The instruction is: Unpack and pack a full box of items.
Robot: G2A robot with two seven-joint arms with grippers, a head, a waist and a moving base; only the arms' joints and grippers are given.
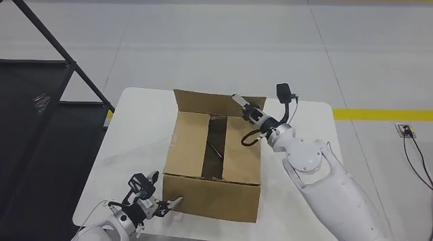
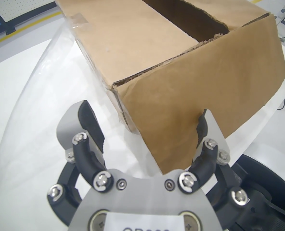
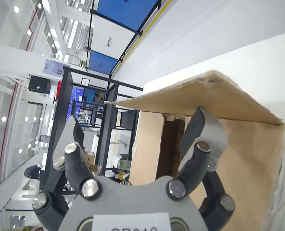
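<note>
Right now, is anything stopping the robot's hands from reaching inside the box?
Two folded-down flaps cover most of the box top, leaving a narrow middle gap. The left gripper and right gripper are outside.

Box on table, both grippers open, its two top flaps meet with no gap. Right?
No: the top view shows a dark gap between the two top flaps of the box. It sits on the table, and the left gripper and right gripper are open.

Only a narrow slot (image 1: 216,153) open between folded flaps (image 1: 187,143) of the cardboard box (image 1: 213,199); raised far flap (image 1: 203,102) behind; passable counter (image 1: 139,133) leftward.
</note>
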